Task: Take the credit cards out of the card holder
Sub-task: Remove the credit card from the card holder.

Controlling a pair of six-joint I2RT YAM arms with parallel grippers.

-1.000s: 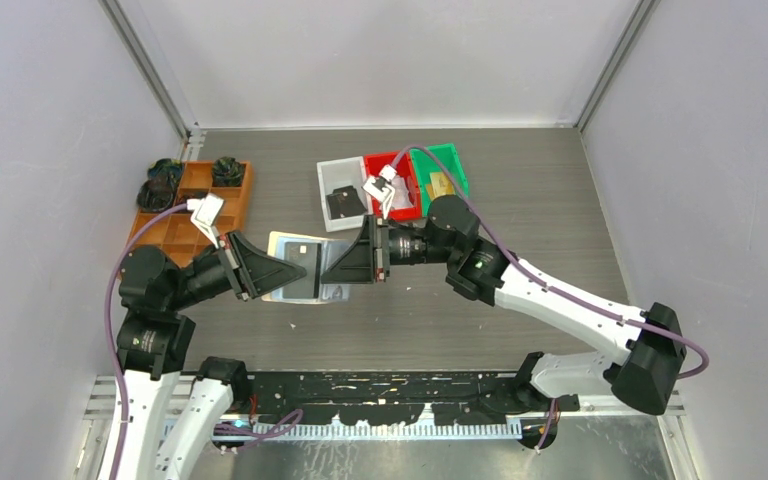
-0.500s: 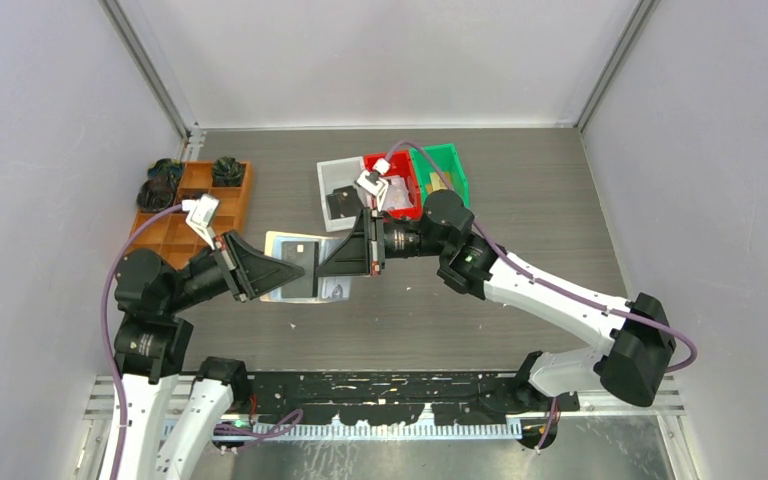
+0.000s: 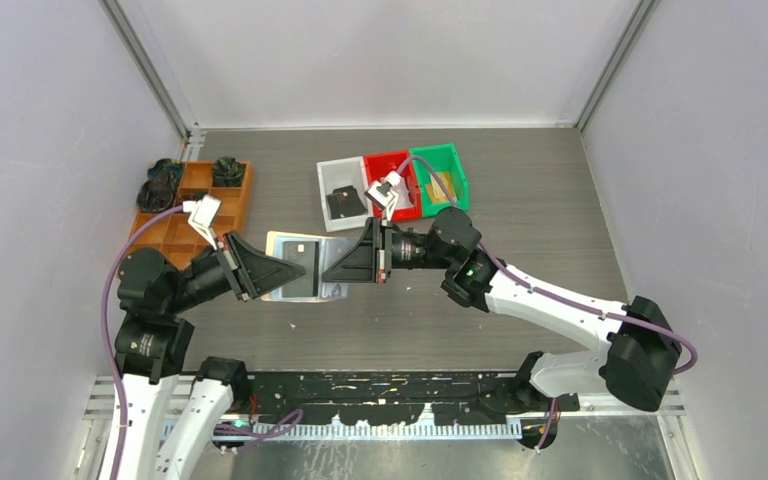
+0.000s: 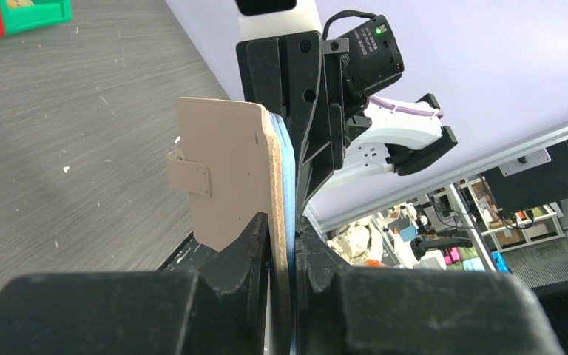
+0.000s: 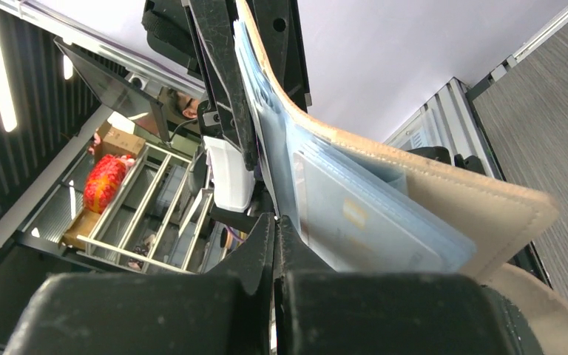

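Far to my left I am seeing an orange wooden compartment tray (image 3: 185, 228) sitting on the grey wood-grain table (image 3: 540, 210), with dark clumps in its back cells. Further in, my left gripper (image 3: 290, 272) is clamping its two black fingers on the left edge of the small tan leather-like folding card holder (image 4: 225, 174), which is hanging in the air above the table between the two arms, held roughly flat and opened out, its snap tab pointing left in the left wrist view. Pale blue clear plastic sleeves (image 4: 286, 177) are fanning out from its inner face, and a dark grey flat plastic credit card (image 5: 355, 225) is sitting inside one of them. Just right of the holder, my right gripper (image 3: 332, 270) is pressing its fingers fully together at the sleeves' edge; I cannot tell whether they are pinching a card. Behind it, a white bin (image 3: 323, 190), a red bin (image 3: 372, 160) and a green bin (image 3: 438, 151) are standing side by side.
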